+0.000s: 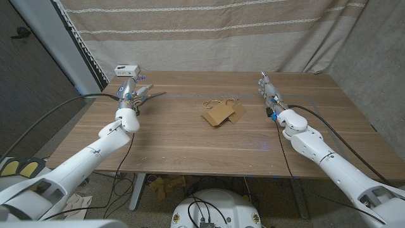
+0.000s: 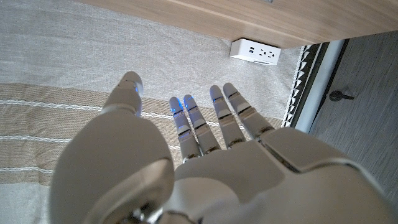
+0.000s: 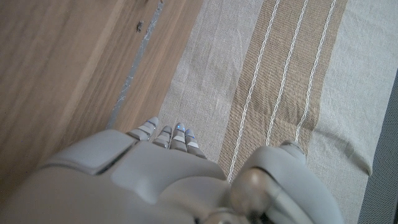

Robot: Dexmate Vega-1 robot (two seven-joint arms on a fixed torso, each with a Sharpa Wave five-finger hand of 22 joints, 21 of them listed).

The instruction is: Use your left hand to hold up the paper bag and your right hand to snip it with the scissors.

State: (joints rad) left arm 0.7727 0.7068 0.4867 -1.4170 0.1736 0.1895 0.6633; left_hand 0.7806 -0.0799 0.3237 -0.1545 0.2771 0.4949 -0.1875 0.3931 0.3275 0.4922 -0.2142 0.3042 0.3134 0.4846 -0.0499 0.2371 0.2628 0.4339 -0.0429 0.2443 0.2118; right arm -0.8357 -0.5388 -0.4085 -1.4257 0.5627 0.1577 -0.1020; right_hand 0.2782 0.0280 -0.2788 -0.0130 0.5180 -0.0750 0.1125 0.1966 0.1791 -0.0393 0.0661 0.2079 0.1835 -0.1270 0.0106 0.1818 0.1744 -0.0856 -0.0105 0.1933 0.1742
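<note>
Both hands empty, fingers extended; paper bag lies untouched mid-table between them.

Left hand (image 1: 131,94) sits at the far left part of the wooden table (image 1: 190,139), fingers (image 2: 193,121) straight and spread, reaching toward the striped curtain (image 1: 209,31); nothing is in it. Just beyond its fingertips a small white box (image 1: 126,68) sits at the table's far corner. Right hand (image 1: 269,92) is at the far right side, fingers (image 3: 163,134) straight and close together, also reaching toward the curtain, holding nothing. Both arms run in from the near corners, forearms stretched out low over the tabletop. Paper bag (image 1: 221,113) lies flat roughly midway between the hands, well apart from each, long axis slanted; its handle end points away toward the curtain and slightly toward the left hand. Scissors: beside the left hand, blades pointing right.
</note>
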